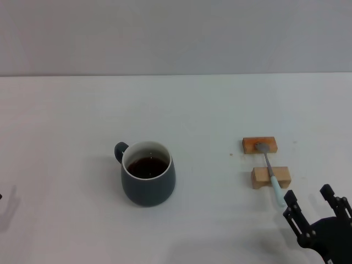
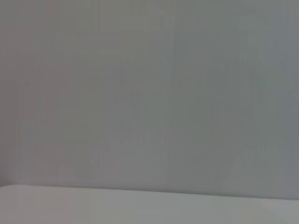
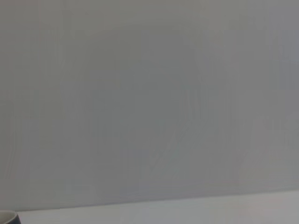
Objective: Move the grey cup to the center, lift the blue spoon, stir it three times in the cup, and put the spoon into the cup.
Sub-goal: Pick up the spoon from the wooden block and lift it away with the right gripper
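Observation:
The grey cup [image 1: 148, 175] stands upright on the white table, left of the middle, with dark brown liquid inside and its handle at the far left. A sliver of its rim shows in the right wrist view [image 3: 7, 218]. The blue spoon [image 1: 270, 173] lies across two tan wooden blocks at the right, bowl on the far block, pale blue handle pointing toward me. My right gripper [image 1: 311, 202] is open and empty, just behind and right of the spoon's handle end. My left gripper is out of view, past the left edge.
Two tan wooden blocks [image 1: 259, 145] [image 1: 270, 177] hold the spoon off the white table [image 1: 66, 121]. A grey wall stands behind the table's far edge; both wrist views show mostly that wall.

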`<state>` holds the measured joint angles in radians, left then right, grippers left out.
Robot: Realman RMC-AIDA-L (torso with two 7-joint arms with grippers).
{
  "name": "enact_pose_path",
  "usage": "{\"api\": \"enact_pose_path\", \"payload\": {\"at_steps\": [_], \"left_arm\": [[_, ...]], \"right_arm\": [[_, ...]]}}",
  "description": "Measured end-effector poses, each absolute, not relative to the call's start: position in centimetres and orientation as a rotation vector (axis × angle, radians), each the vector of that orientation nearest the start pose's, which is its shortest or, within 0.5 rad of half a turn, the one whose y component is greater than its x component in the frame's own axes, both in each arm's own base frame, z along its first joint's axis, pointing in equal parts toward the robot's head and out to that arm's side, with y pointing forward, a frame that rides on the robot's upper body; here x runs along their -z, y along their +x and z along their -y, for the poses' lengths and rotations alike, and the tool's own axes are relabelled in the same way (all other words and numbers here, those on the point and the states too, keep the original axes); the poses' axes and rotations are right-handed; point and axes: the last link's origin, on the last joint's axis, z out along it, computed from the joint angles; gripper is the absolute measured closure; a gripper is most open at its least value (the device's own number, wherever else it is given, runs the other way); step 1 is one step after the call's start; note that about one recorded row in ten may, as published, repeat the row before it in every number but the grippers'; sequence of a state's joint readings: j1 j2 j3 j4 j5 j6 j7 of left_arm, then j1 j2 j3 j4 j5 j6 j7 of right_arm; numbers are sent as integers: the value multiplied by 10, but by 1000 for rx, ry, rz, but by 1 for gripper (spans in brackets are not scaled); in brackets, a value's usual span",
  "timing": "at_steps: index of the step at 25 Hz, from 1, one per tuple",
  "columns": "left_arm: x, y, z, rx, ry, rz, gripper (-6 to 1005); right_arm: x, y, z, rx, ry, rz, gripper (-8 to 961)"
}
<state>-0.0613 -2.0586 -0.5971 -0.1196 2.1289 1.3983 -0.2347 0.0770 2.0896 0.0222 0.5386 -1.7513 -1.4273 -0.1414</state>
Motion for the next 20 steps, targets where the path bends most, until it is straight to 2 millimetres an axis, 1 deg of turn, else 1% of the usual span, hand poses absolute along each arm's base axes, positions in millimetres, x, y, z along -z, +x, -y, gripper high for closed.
{"api": "enact_pose_path", "payload": {"at_steps": [2, 9, 20], "left_arm": [[0, -406, -182, 600, -1481, 689, 133], [-1, -407, -179, 595, -1479, 690, 134], [-1, -407, -178, 595, -1479, 689, 133]], "right_arm": [[98, 307, -170, -773, -1707, -717, 188], [102, 313, -176, -745, -1743, -754, 188], [105, 309, -183, -748, -1777, -747, 187]]}}
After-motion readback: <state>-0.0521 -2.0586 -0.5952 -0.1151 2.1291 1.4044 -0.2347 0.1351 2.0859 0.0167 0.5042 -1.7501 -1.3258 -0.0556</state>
